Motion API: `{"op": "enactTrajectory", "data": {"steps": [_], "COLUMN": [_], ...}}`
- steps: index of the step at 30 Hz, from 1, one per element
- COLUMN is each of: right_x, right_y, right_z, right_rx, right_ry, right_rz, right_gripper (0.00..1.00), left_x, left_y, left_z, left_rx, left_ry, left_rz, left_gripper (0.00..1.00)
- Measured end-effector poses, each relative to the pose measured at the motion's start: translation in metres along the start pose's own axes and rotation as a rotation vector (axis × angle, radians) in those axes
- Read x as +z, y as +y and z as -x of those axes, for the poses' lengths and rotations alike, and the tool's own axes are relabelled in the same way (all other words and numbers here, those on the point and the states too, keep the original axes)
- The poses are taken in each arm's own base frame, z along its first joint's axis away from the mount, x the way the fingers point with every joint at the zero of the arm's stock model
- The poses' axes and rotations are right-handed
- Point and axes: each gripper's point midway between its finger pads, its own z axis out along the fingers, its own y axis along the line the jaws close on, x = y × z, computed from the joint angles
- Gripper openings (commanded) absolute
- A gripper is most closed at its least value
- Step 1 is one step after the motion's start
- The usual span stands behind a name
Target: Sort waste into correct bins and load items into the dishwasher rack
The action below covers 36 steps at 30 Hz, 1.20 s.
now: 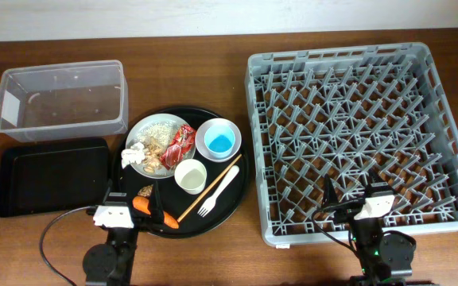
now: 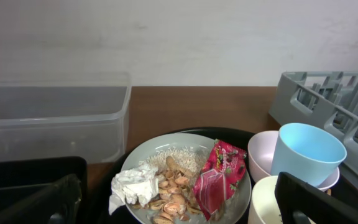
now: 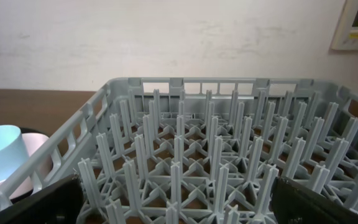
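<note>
A white plate (image 1: 159, 131) on the round black tray holds rice and scraps (image 2: 174, 186), a red wrapper (image 1: 181, 141), and white tissue (image 1: 133, 156). A light-blue cup (image 1: 219, 141) sits in a white bowl (image 2: 261, 154). Beside them are a small white cup (image 1: 190, 175), a fork (image 1: 218, 192), a chopstick (image 1: 210, 187), a carrot (image 1: 154, 211) and a brown lump (image 1: 145, 191). My left gripper (image 1: 131, 200) is open and empty at the tray's near edge. My right gripper (image 1: 348, 199) is open and empty over the grey rack's (image 1: 356, 135) near edge.
The clear tub (image 1: 58, 95) stands at the far left, with the shallow black rectangular tray (image 1: 50, 175) in front of it. The round black tray (image 1: 241, 171) lies between these bins and the rack. A wall runs behind the table.
</note>
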Motion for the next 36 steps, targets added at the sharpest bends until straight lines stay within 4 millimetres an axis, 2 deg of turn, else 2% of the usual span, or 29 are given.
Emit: {"op": "enactTrajectory", "data": {"steps": [3, 6, 8, 9, 12, 15, 16, 18, 21, 23, 26, 27, 28, 31, 32, 33, 35, 36], "right_x": [-0.005, -0.016, -0.024, -0.027, -0.031, -0.032, -0.023, -0.02, -0.009, -0.006, -0.004, -0.004, -0.004, -0.003, -0.003, -0.004, -0.004, -0.004], "right_y": [0.001, 0.003, 0.004, 0.004, 0.011, 0.016, 0.015, 0.016, 0.016, 0.015, 0.015, 0.015, 0.015, 0.015, 0.015, 0.015, 0.015, 0.015], "right_z": [-0.001, 0.018, 0.035, 0.044, 0.056, 0.055, 0.061, 0.052, 0.02, 0.005, -0.003, -0.004, -0.004, -0.004, -0.004, -0.004, -0.004, -0.004], "right_rx": [0.081, 0.132, 0.152, 0.158, 0.18, 0.21, 0.216, 0.232, 0.259, 0.266, 0.271, 0.272, 0.271, 0.272, 0.271, 0.272, 0.271, 0.271], "right_ry": [0.063, 0.124, 0.165, 0.201, 0.344, 0.578, 0.619, 0.724, 0.928, 0.998, 1.036, 1.041, 1.041, 1.041, 1.042, 1.042, 1.042, 1.042], "right_rz": [0.001, -0.005, -0.01, -0.011, 0.008, 0.013, 0.011, 0.006, -0.006, -0.015, -0.02, -0.02, -0.02, -0.02, -0.02, -0.02, -0.02, -0.02], "right_gripper": [0.99, 0.99, 0.99, 0.99, 0.99, 0.99, 0.99, 0.99, 0.99, 0.99, 0.99, 0.99, 0.99, 0.99, 0.99, 0.99, 0.99, 0.99], "left_x": [-0.001, -0.007, -0.009, -0.007, 0.002, 0.01, 0.013, 0.017, 0.027, 0.034, 0.044, 0.046, 0.049, 0.056, 0.058, 0.061, 0.065, 0.065], "left_y": [0.0, -0.001, -0.003, -0.005, -0.01, -0.016, -0.02, -0.024, -0.037, -0.04, -0.043, -0.043, -0.043, -0.049, -0.052, -0.058, -0.067, -0.072], "left_z": [-0.006, -0.017, -0.005, 0.008, 0.024, 0.017, 0.013, 0.007, 0.0, -0.005, -0.026, -0.034, -0.053, -0.083, -0.093, -0.1, -0.101, -0.101], "left_rx": [-0.004, -0.004, -0.005, -0.006, -0.013, -0.029, -0.041, -0.059, -0.099, -0.111, -0.139, -0.151, -0.168, -0.179, -0.178, -0.18, -0.175, -0.172], "left_ry": [0.046, 0.192, 0.274, 0.301, 0.426, 0.636, 0.746, 0.869, 0.949, 0.96, 1.03, 1.06, 1.126, 1.218, 1.244, 1.258, 1.245, 1.241], "left_rz": [-0.001, 0.0, -0.005, -0.011, -0.031, -0.058, -0.072, -0.089, -0.154, -0.173, -0.178, -0.175, -0.167, -0.168, -0.175, -0.193, -0.225, -0.241], "left_gripper": [0.99, 0.99, 0.99, 0.99, 0.99, 0.99, 0.99, 0.99, 0.99, 0.99, 0.98, 0.94, 0.89, 0.44, 0.4, 0.34, 0.06, 0.0]}}
